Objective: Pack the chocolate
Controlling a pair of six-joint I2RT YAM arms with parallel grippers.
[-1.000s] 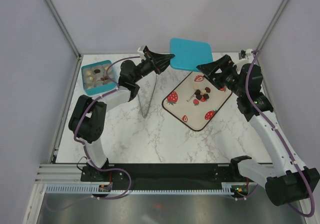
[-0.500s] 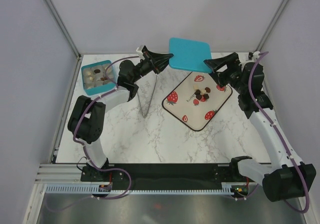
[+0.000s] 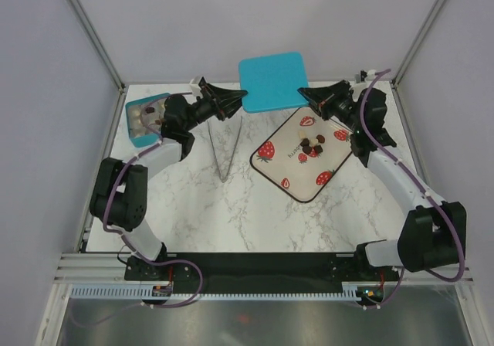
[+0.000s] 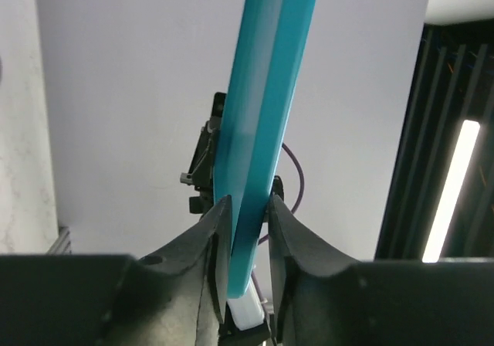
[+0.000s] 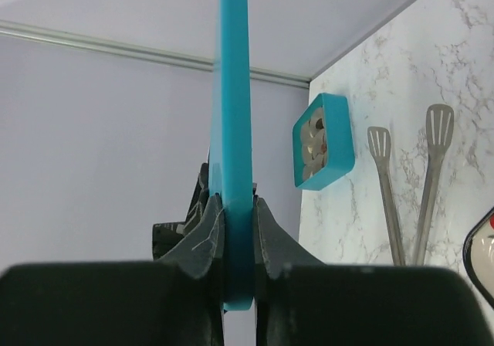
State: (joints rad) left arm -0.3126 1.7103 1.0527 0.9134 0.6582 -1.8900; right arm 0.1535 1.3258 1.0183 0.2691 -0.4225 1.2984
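Chocolate pieces (image 3: 312, 145), small dark brown and beige bites, cluster on the cream strawberry-print mat (image 3: 293, 178) right of centre, more lying in the teal square box (image 3: 135, 139) at upper left, while the left claw (image 3: 242, 95) and right claw (image 3: 301, 93) each clamp opposite edges of a flat teal lid (image 3: 272, 81) at top centre.

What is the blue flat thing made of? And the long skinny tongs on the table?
The blue lid looks like plastic: one even teal colour, smooth matte face, thick rounded edge. The tongs look like metal: thin, silvery grey, slightly shiny, with slotted flat ends. Neither is certain from looks alone.
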